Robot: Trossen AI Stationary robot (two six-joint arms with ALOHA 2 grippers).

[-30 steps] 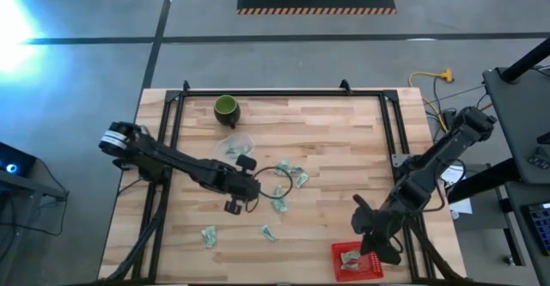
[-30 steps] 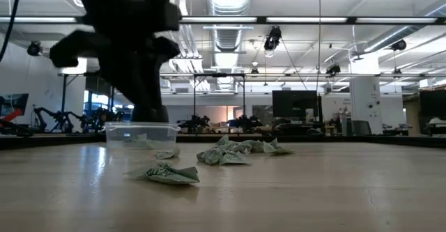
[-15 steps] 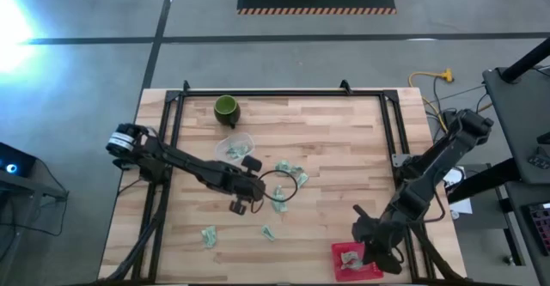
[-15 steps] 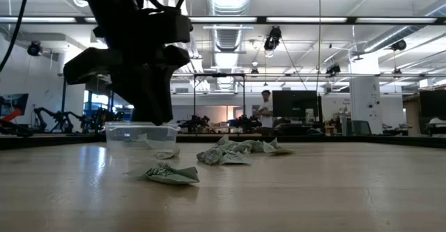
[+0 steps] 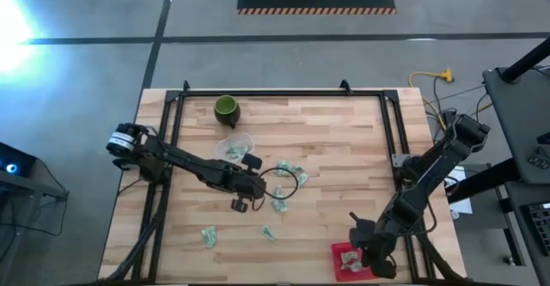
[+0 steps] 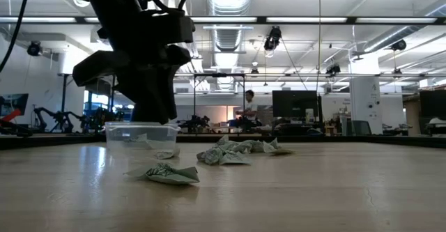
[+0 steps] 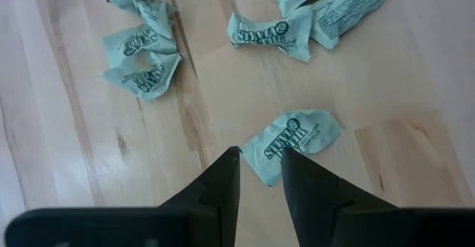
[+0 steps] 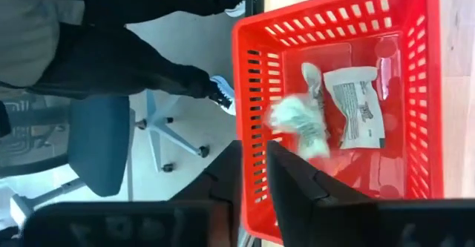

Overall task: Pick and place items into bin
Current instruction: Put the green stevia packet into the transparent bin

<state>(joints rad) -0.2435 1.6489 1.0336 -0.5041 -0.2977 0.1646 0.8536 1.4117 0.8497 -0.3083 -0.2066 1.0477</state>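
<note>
Several pale green-and-white packets lie loose on the wooden table: a cluster (image 5: 290, 174) at mid-table, and others (image 5: 209, 234) nearer the front. My left gripper (image 7: 260, 156) is open by a narrow gap low over one packet (image 7: 297, 137), whose near end lies between its fingertips. I cannot tell whether they touch. My right gripper (image 8: 252, 158) hangs slightly open over the red bin (image 8: 245, 76) at the near right. A blurred packet (image 8: 297, 124) shows just past its fingertips inside the bin, beside a flat one (image 8: 356, 106).
A dark green cup (image 5: 226, 107) stands at the far left. A clear tub (image 5: 234, 146) sits beside my left arm. A black frame (image 5: 172, 123) runs along the table's edges. Beyond the near edge are a person's legs (image 8: 141, 69) and a chair (image 8: 100, 143).
My right gripper has sunk and gone toward the table's near edge, over the red bin. A packet now shows blurred inside the bin, just past its fingertips.
</note>
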